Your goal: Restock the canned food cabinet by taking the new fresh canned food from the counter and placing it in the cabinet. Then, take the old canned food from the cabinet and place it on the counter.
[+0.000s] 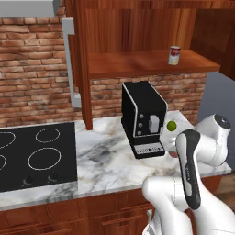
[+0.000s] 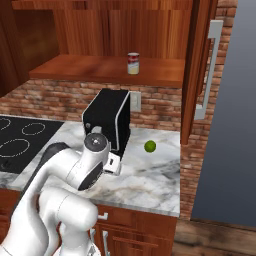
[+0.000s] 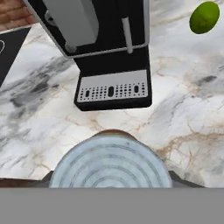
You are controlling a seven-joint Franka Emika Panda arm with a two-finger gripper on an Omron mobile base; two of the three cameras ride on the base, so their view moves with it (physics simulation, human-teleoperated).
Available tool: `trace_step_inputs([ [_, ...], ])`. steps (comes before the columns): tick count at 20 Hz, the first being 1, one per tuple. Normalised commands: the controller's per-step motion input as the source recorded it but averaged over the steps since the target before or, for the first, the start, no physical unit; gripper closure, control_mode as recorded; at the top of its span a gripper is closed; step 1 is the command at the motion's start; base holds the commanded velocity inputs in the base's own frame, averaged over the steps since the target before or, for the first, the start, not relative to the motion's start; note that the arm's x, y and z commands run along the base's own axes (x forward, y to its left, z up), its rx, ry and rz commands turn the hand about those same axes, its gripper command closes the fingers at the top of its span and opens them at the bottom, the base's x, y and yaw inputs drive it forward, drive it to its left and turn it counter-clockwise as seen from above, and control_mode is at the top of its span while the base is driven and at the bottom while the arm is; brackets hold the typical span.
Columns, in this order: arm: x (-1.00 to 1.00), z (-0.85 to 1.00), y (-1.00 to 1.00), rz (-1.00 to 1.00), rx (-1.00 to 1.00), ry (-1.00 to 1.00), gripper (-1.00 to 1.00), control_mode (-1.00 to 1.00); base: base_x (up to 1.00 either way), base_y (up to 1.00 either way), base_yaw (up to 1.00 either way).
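Pincer: closed on new tin (image 3: pixel 110 164), ribbed silver top facing camera.
Desk (image 3: pixel 183 113): marble; coffee machine (image 3: pixel 111 52) at 12 o'clock, lime (image 3: pixel 204 17) at 2.
Cabinet shelf (image 1: pixel 137 64): red-and-white tin (image 1: pixel 174 55) upright.

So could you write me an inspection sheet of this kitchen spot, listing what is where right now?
Surface: marble counter with a black stovetop at its left end.
Job's things: new fresh canned food, silver top up, sits between the fingertips; old canned food stands upright on the shelf of the open cabinet.
Clutter: black coffee machine on the counter; small green ball beside it.
Grippers: gripper appears closed on the new can, above the counter in front of the coffee machine.
Cables: nothing seen.
Surroundings: brick wall; cabinet door with a grey bar handle.
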Motion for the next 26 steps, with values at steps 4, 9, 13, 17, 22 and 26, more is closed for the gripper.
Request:
trace_step_inputs([
  [4,-0.42,1.0,0.4,0.02,0.01,-0.31,1.0,-1.0,0.0,0.0,0.0],
  [9,-0.27,1.0,0.5,0.0,-0.01,-0.15,1.0,-1.0,0.0,0.0,0.0],
  [13,-0.15,1.0,0.38,0.0,-0.03,-0.12,1.0,-1.0,0.0,0.0,0.0],
  [17,-0.02,1.0,0.39,-0.02,-0.02,-0.08,1.0,-1.0,0.0,0.0,0.0],
  [22,0.05,1.0,0.49,-0.14,-0.04,0.0,1.0,-1.0,0.0,0.0,0.0],
  [26,0.35,0.98,0.14,-0.2,-0.02,0.0,1.0,-1.0,0.0,0.0,0.0],
])
